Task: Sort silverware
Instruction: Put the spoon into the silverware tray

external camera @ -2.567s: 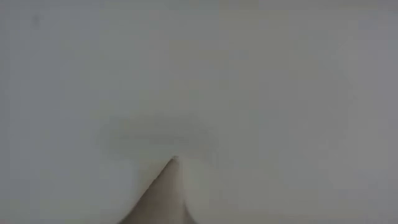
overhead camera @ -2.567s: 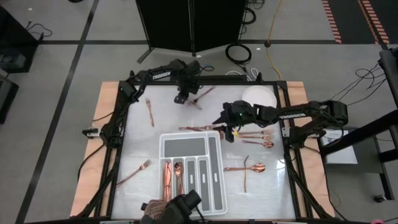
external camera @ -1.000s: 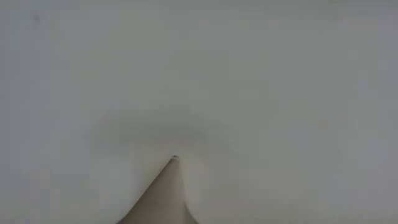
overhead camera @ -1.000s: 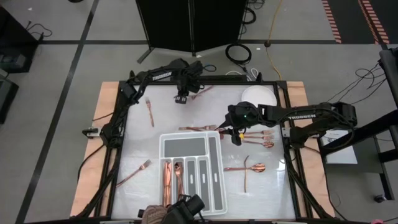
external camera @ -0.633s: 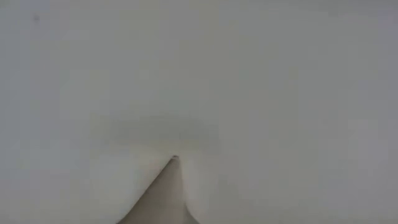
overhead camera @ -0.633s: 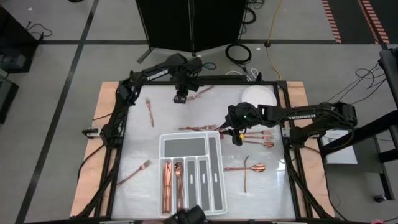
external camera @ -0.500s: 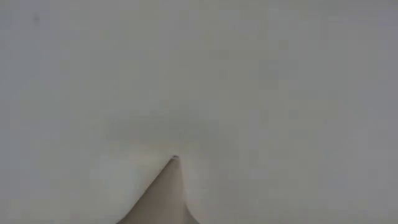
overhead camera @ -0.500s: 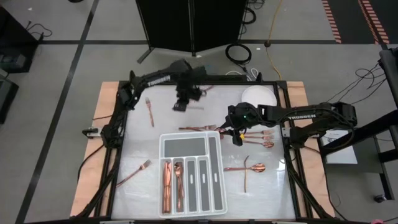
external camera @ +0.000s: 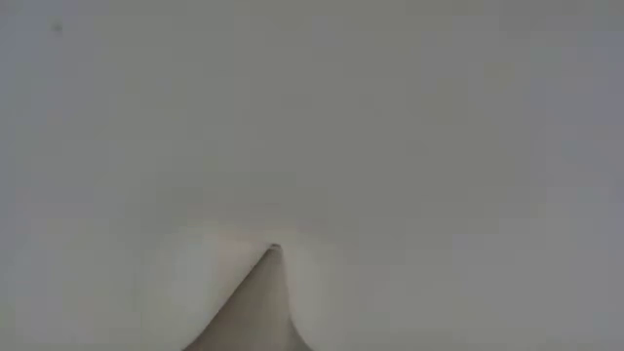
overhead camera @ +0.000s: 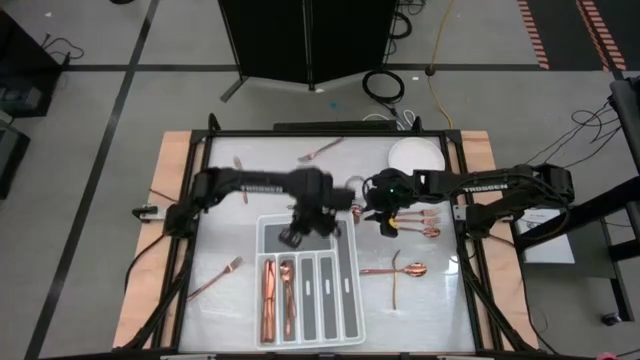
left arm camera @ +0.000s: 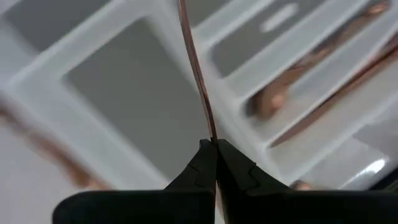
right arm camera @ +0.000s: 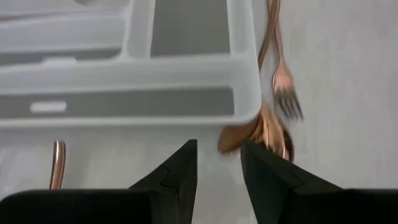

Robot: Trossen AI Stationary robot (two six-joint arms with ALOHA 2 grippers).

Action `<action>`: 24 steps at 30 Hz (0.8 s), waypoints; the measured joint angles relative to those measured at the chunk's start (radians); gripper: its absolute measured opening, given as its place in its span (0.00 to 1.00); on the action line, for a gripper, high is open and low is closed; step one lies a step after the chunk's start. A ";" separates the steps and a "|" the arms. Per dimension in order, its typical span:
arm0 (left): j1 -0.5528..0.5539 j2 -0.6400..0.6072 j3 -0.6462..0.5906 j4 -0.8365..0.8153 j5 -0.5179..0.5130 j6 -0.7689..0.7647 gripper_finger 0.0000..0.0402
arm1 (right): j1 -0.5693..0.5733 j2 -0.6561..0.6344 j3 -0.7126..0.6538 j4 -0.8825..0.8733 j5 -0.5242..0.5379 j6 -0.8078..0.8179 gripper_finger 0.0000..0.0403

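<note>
White tray (overhead camera: pixel 345 290) holds several copper pieces (overhead camera: pixel 277 297).

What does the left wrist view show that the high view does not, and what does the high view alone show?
Only the left wrist view shows the left gripper shut on a thin copper piece, pinched between its fingertips.

Only the high view shows the right gripper beside the tray's far right corner, the white plate, and loose silverware on the table.

Both show the white divided tray with copper pieces in its compartments.
</note>
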 joint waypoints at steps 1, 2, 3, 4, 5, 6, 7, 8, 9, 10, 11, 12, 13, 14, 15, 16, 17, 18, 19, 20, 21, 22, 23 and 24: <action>-0.029 0.000 0.000 0.000 0.000 -0.024 0.00 | 0.000 0.000 -0.002 -0.012 0.000 0.000 0.28; -0.055 0.000 0.000 0.000 0.000 -0.047 0.00 | 0.000 0.000 -0.004 -0.023 0.000 0.000 0.28; -0.081 0.000 0.000 0.001 0.001 -0.068 0.00 | 0.000 0.000 -0.006 -0.036 0.001 0.001 0.28; -0.106 0.000 0.000 0.002 0.001 -0.091 0.00 | 0.000 0.000 -0.008 -0.046 0.001 0.001 0.28; -0.131 0.000 0.000 0.002 0.003 -0.114 0.00 | 0.000 0.000 -0.011 -0.056 0.001 -0.001 0.28; -0.155 0.000 0.000 0.002 0.016 -0.135 0.00 | 0.000 0.000 -0.012 -0.064 0.001 -0.003 0.28; -0.178 0.000 0.000 0.002 0.031 -0.151 0.00 | 0.000 0.000 -0.013 -0.069 0.001 -0.005 0.28; -0.203 0.000 0.000 0.002 0.038 -0.163 0.00 | 0.000 0.000 -0.013 -0.067 0.001 -0.006 0.28; -0.229 0.000 0.000 0.002 0.042 -0.164 0.00 | 0.000 0.000 -0.013 -0.062 0.001 -0.008 0.28; -0.252 0.002 0.000 0.002 0.043 -0.163 0.00 | 0.000 0.000 -0.013 -0.058 0.001 -0.009 0.28; -0.273 0.007 0.000 0.002 0.044 -0.157 0.00 | 0.000 0.000 -0.013 -0.054 0.001 -0.012 0.28; -0.292 0.011 0.000 0.001 0.047 -0.140 0.00 | 0.000 0.000 -0.013 -0.050 0.000 -0.014 0.28; -0.309 0.013 0.000 0.001 0.046 -0.128 0.00 | 0.000 0.000 -0.013 -0.046 -0.001 -0.014 0.28; -0.325 0.015 0.000 0.003 0.044 -0.110 0.00 | 0.000 0.000 -0.013 -0.043 -0.002 -0.013 0.28; -0.339 0.015 0.000 0.004 0.043 -0.088 0.00 | 0.000 0.000 -0.013 -0.038 -0.002 -0.004 0.28; -0.353 0.015 0.000 0.003 0.040 -0.068 0.00 | 0.000 0.000 -0.013 -0.029 -0.002 0.007 0.28; -0.368 0.014 0.000 0.005 0.036 -0.051 0.00 | 0.000 0.000 -0.013 -0.020 -0.002 0.018 0.28; -0.381 0.014 0.000 0.007 0.026 -0.039 0.00 | 0.000 0.000 -0.013 -0.015 -0.002 0.028 0.28; -0.393 0.014 0.000 0.010 0.017 -0.031 0.00 | 0.000 0.000 -0.013 -0.006 -0.002 0.037 0.28; -0.402 0.016 0.000 0.014 0.017 -0.026 0.00 | 0.000 0.000 -0.013 0.007 -0.002 0.049 0.28; -0.408 0.021 0.000 0.019 0.016 -0.013 0.00 | 0.000 0.000 -0.013 0.016 -0.002 0.061 0.28; -0.414 0.027 0.000 0.020 0.016 0.003 0.00 | 0.000 0.000 -0.013 0.026 -0.003 0.075 0.28; -0.424 0.037 0.000 0.016 0.014 0.018 0.00 | 0.000 0.000 -0.013 0.040 -0.003 0.089 0.28; -0.432 0.048 0.000 0.014 0.010 0.032 0.00 | 0.000 0.000 -0.013 0.051 -0.003 0.103 0.28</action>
